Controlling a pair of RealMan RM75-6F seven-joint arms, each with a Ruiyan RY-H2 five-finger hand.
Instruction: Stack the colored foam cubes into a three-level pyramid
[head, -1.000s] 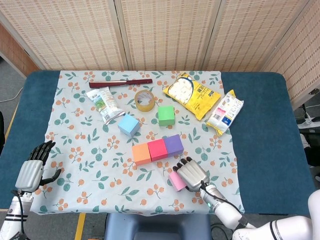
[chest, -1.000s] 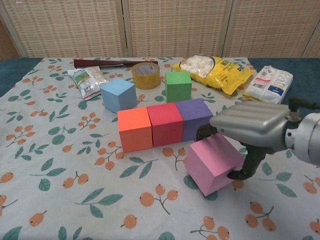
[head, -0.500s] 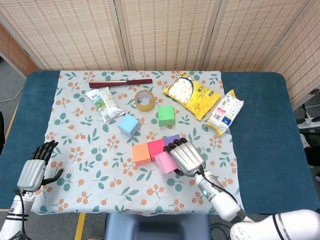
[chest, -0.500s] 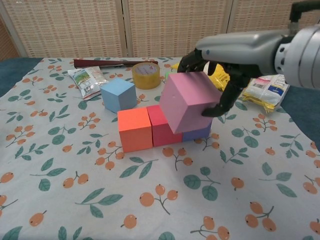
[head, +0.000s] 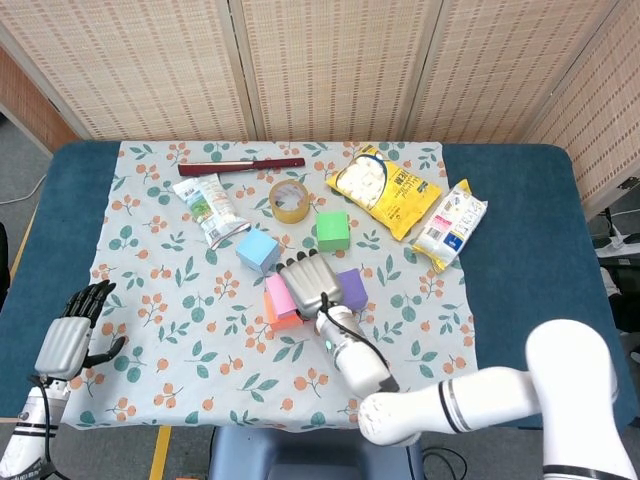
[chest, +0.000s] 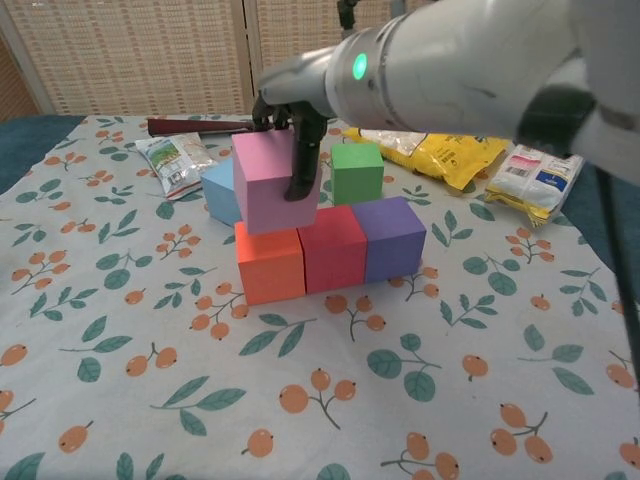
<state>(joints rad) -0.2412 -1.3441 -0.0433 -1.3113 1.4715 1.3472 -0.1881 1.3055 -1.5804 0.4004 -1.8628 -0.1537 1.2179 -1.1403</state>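
Currently: base row of orange cube (chest: 268, 262), red cube (chest: 335, 248), purple cube (chest: 393, 237) complete. My right hand (head: 310, 282) holds pink cube (chest: 272, 183) over orange. Blue cube (chest: 218, 190), at 10 o'clock, and green cube (chest: 357, 171) remain.

There are six foam cubes, one of each colour: one pink cube (chest: 266, 182), one orange cube (chest: 268, 262), one red cube (chest: 333, 247), one purple cube (chest: 393, 237), one green cube (head: 332, 231) and one light blue cube (head: 257, 250). Three of them form one row; from it, the green one is at 12 o'clock and the blue one at about 10 o'clock. There are three sealed packets: one yellow snack bag (head: 384, 189), one white packet (head: 451, 223) and one small green-and-white pouch (head: 210, 207). There is one roll of tape (head: 289, 200), one dark red tool (head: 241, 163) and one floral cloth (head: 180, 330). Two robot hands are visible: one right hand (head: 312, 283) and one left hand (head: 68, 335).
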